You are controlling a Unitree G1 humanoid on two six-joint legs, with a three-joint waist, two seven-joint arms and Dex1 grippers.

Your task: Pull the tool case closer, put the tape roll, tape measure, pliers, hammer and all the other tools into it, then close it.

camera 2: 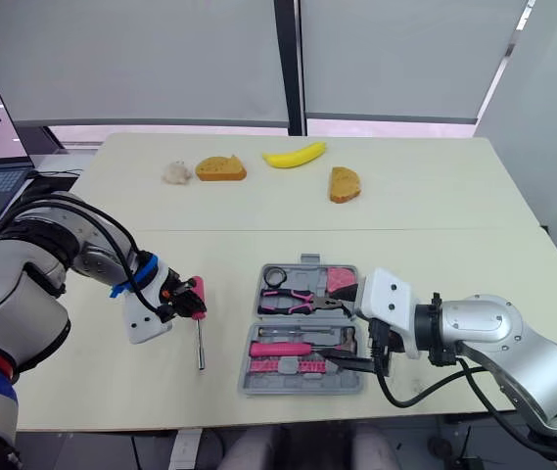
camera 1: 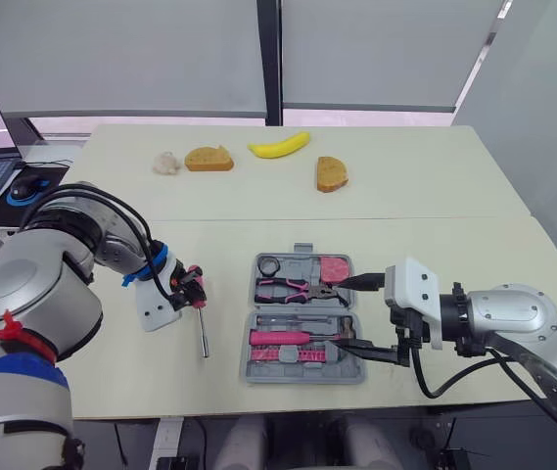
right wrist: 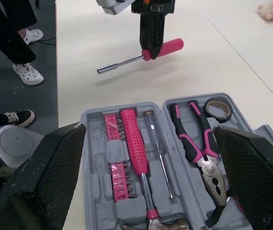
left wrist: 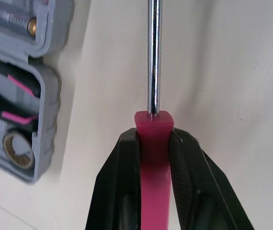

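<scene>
Our left pincer (camera 1: 192,286) clamps the nut driver (right wrist: 167,47) by its pink handle, with the shaft pointing back toward us alongside the tool case (camera 1: 298,310). Our right pincer (camera 1: 360,315) gapes wide, holding nothing.

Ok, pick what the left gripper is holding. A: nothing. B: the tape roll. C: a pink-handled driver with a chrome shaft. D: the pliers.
C: the left gripper is shut on the pink handle of the driver, chrome shaft sticking out, while the pliers and tape roll lie in the open tool case.
</scene>
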